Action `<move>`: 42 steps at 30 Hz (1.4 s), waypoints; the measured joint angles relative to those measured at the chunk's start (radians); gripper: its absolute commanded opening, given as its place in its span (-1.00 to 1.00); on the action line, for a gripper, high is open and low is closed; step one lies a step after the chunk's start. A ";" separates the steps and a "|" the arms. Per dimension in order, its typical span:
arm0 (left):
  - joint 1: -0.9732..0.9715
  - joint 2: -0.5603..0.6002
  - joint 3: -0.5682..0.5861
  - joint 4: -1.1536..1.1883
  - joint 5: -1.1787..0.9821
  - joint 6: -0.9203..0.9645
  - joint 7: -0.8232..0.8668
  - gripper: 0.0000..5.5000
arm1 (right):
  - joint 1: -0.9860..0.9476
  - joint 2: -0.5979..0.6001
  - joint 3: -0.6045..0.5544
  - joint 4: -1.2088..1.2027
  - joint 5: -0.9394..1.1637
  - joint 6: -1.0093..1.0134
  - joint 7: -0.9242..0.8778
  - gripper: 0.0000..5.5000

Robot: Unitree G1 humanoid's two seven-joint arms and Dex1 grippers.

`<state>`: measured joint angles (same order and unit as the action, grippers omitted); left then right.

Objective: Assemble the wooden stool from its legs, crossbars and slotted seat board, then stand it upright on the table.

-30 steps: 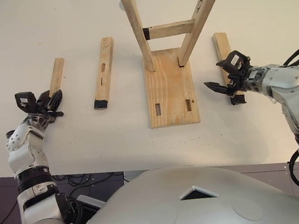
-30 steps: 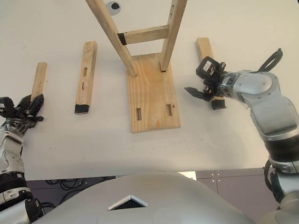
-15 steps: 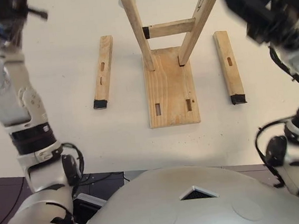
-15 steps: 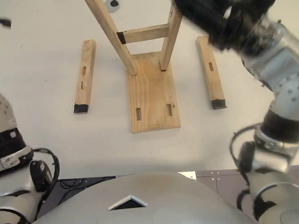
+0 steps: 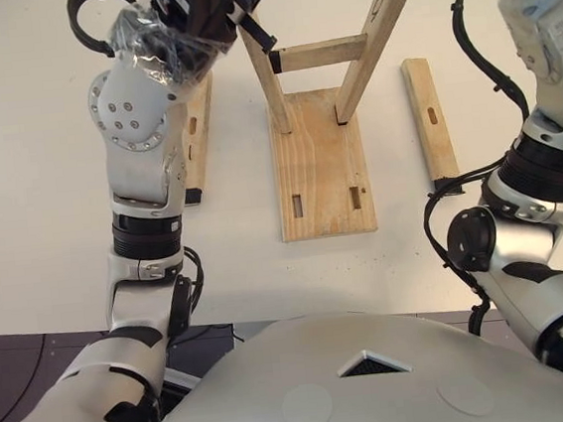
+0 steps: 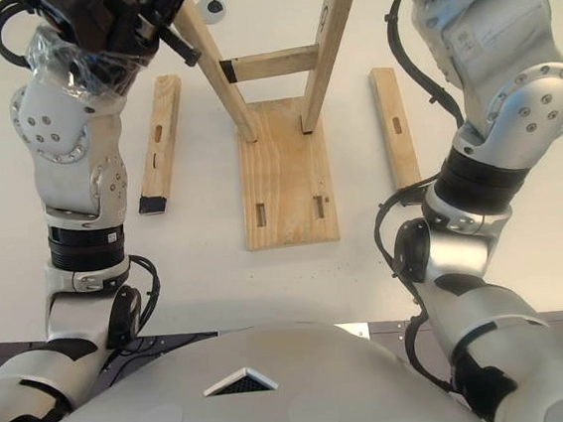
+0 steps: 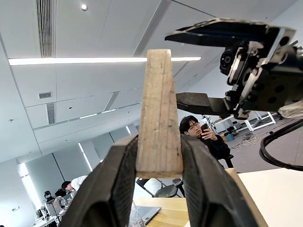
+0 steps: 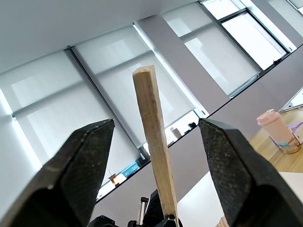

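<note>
Now my left claw (image 7: 158,151) grips a loose wooden piece near one end, and my right claw (image 8: 155,126) gapes wide at its other end (image 8: 146,94) — both raised above the desk (image 5: 52,213). Next, I judge: close the right.

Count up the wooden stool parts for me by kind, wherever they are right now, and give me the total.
Seat board: 1
Legs standing in the board: 2
Legs lying loose on the table: 2
Crossbar fitted between the standing legs: 1
Wooden piece clamped in the left gripper: 1
Total: 7
</note>
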<state>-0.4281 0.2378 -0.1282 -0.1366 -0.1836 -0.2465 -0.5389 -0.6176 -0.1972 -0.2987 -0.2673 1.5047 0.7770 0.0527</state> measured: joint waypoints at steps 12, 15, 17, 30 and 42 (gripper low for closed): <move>0.037 -0.002 -0.024 -0.004 0.007 -0.023 -0.015 -0.54 | -0.015 -0.013 0.040 0.014 0.021 -0.035 -0.033 -0.77; 0.038 -0.002 -0.024 -0.010 0.005 -0.022 -0.017 -0.54 | -0.011 -0.016 0.042 0.013 0.008 -0.038 -0.034 -0.82; 0.042 -0.003 -0.024 -0.016 0.003 -0.019 -0.017 -0.39 | -0.006 -0.017 0.043 0.013 -0.010 -0.039 -0.034 -0.85; 0.196 -0.025 0.214 -0.095 -0.030 0.141 0.234 0.03 | 0.313 -0.287 -0.232 0.099 -0.334 -0.222 0.105 -0.86; 0.245 -0.057 0.426 -0.088 -0.171 0.255 0.398 0.03 | 0.612 -0.161 0.021 0.134 -0.843 -0.471 0.253 -0.86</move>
<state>-0.1827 0.1811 0.2976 -0.2244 -0.3546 0.0087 -0.1411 -0.0057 -0.3578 -0.2778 -0.1337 0.6619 0.3057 0.3059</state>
